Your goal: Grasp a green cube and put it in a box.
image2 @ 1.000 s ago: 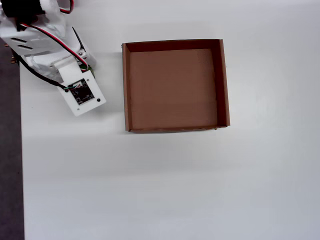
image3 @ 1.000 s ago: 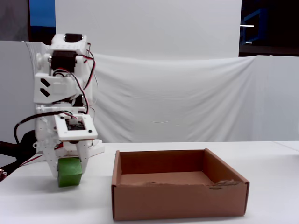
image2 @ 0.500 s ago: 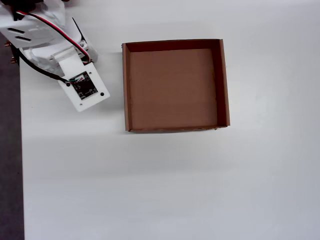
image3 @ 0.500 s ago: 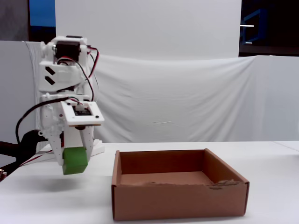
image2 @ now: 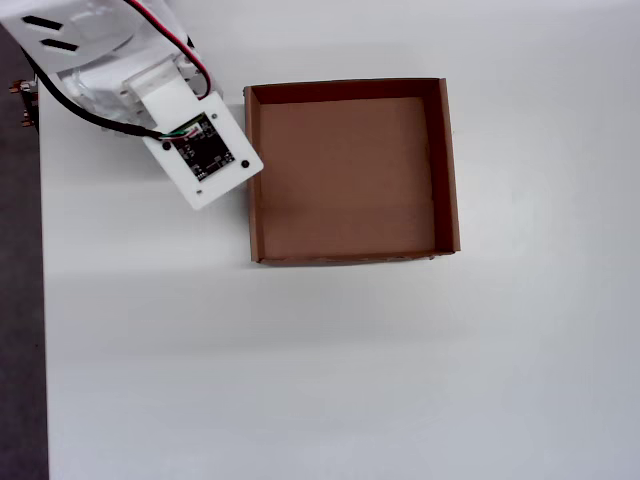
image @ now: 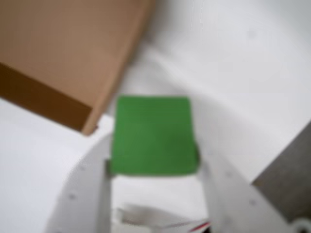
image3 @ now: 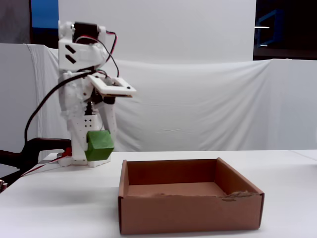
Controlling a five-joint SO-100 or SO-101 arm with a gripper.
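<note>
My gripper (image: 153,160) is shut on the green cube (image: 151,135), whose sides sit between the two white fingers (image: 85,189). In the fixed view the gripper (image3: 100,148) holds the green cube (image3: 99,145) in the air, just left of the box (image3: 188,214) and a little above its rim. The brown cardboard box (image2: 345,172) lies open on the white table, with nothing inside. From overhead the cube is hidden under the arm's wrist plate (image2: 204,157), which overlaps the box's left wall. In the wrist view a corner of the box (image: 58,53) shows at upper left.
The arm's base (image3: 74,124) stands at the table's left end, with a black clamp (image3: 29,151) beside it. A dark strip (image2: 18,300) marks the table's left edge in the overhead view. White table (image2: 350,380) spreads in front of and to the right of the box.
The arm has lifted the green cube higher and swung it right, toward the box's left wall. The wrist plate now reaches that wall from overhead.
</note>
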